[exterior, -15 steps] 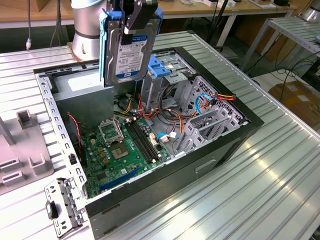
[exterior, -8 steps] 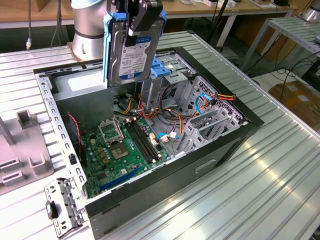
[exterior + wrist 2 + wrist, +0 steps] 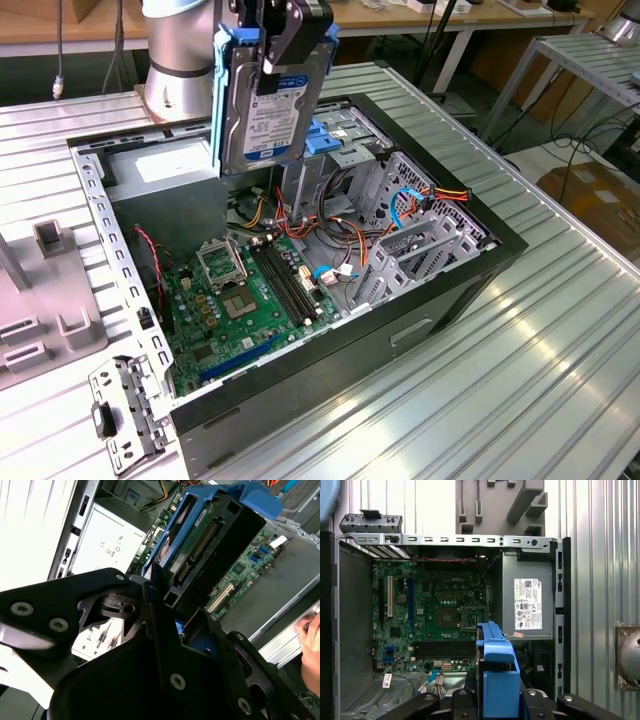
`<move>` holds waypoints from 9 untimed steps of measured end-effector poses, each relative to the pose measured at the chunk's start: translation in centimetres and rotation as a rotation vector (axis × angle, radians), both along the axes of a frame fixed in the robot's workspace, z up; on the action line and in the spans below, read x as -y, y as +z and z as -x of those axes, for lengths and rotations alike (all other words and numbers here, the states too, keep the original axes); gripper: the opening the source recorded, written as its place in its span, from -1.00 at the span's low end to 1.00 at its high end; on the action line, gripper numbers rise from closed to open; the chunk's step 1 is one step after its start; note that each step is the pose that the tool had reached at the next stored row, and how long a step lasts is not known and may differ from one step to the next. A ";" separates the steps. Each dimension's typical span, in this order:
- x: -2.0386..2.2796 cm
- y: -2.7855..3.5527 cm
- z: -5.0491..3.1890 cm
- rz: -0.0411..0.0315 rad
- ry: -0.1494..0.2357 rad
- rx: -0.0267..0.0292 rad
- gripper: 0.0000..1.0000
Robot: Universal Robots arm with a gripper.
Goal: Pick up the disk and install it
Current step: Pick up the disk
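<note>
One arm (image 3: 180, 50) reaches straight down, its claw (image 3: 283, 50) clenched on the disk (image 3: 268, 115) (held upright, label outward), open computer case (image 3: 450, 300) directly beneath it

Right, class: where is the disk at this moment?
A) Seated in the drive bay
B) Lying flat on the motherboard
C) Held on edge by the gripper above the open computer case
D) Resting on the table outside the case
C: in the exterior view the gripper is clamped on the disk, which hangs on edge, label outward, above the open computer case and clear of the motherboard.
</note>
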State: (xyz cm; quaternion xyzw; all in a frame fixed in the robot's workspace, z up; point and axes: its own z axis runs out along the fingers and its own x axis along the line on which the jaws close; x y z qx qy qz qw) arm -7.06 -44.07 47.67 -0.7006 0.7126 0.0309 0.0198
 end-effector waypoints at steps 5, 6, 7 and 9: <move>0.20 -0.03 -0.33 0.0001 0.000 0.0000 -0.26; 0.28 -0.03 -0.43 0.0000 0.000 0.0000 -0.26; 0.35 -0.04 -0.52 0.0000 0.000 0.0000 -0.26; 0.44 -0.05 -0.67 0.0000 0.000 0.0000 -0.26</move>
